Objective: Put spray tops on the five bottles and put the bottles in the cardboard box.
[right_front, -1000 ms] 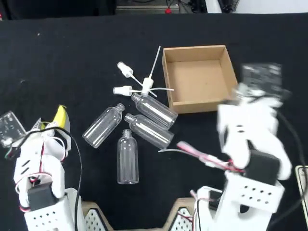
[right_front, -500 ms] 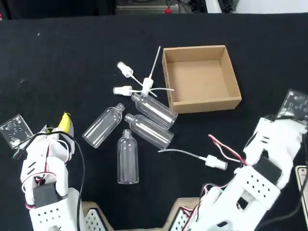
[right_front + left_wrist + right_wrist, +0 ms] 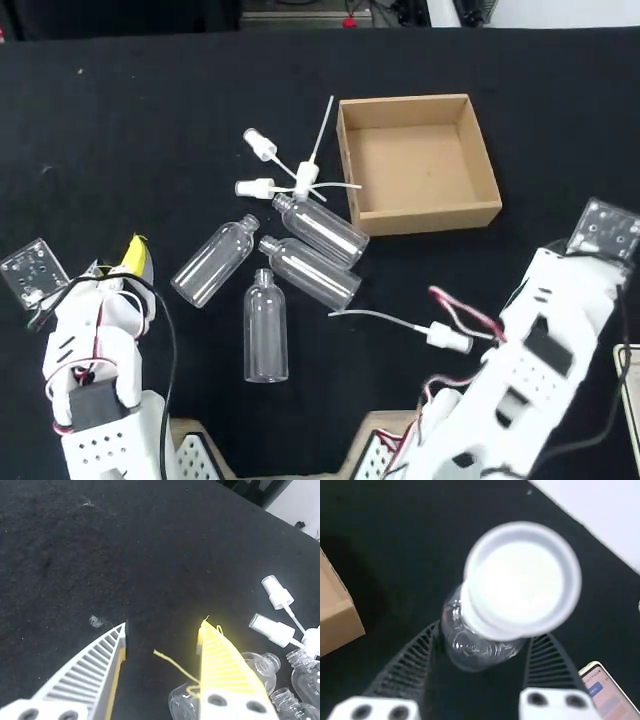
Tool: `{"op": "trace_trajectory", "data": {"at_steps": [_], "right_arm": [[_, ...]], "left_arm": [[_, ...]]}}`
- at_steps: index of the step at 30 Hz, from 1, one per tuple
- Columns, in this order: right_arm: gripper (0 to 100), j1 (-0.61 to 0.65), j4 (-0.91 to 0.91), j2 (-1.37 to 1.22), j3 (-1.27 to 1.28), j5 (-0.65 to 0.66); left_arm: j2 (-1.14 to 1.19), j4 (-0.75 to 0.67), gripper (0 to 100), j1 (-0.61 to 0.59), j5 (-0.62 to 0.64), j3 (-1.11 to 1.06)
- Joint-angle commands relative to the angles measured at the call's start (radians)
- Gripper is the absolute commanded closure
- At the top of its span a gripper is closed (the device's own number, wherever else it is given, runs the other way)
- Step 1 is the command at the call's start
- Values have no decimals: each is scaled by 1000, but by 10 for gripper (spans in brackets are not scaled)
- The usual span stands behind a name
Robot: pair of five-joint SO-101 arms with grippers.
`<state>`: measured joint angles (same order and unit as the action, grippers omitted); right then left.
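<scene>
Several clear bottles lie uncapped in a cluster mid-table, among them one [image 3: 212,262] on the left and one [image 3: 265,325] nearest the front. Three white spray tops [image 3: 259,146] lie just behind them, and another spray top [image 3: 447,337] with its tube lies in front of the cardboard box [image 3: 482,160], which has nothing in it. My left gripper [image 3: 162,630] is open over bare cloth, left of the bottles [image 3: 260,666]. My right gripper [image 3: 487,636] is shut on a clear bottle [image 3: 475,650] with a white top [image 3: 522,580]. The right arm [image 3: 555,330] stands front right.
Black cloth covers the table. A corner of the box [image 3: 335,615] shows beside the held bottle. A phone [image 3: 600,686] lies near the right arm's base. Red and white wires [image 3: 465,312] hang from the right arm near the loose spray top.
The right arm has swung from in front of the box toward the front right. The left arm shifted slightly. The bottles on the table have not moved.
</scene>
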<state>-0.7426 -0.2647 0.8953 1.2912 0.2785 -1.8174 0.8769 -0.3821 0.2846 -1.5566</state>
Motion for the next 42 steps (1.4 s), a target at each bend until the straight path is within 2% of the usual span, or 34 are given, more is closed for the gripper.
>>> {"op": "trace_trajectory", "data": {"at_steps": [1, 4, 8, 15, 20, 27, 32, 42], "right_arm": [[858, 5, 32, -182, -162, 0], [858, 5, 48, -331, -223, 0], [858, 9, 172, -447, -219, 0], [854, 8, 292, -515, -122, 0], [851, 9, 288, -515, -111, 0], [725, 21, 207, -515, -157, 3], [730, 44, 127, -515, -217, 2], [730, 44, 92, -513, -302, 0]], "left_arm": [[-8, -23, 773, -7, 5, 7], [-8, -23, 773, -7, 5, 7], [-8, -23, 773, -5, 5, 7], [-8, -23, 773, -5, 5, 7], [-8, -72, 773, -5, 5, -19], [-8, -86, 773, -7, 5, -27], [-8, -86, 773, -7, 5, -27], [-8, -86, 773, -7, 5, -27]]}}
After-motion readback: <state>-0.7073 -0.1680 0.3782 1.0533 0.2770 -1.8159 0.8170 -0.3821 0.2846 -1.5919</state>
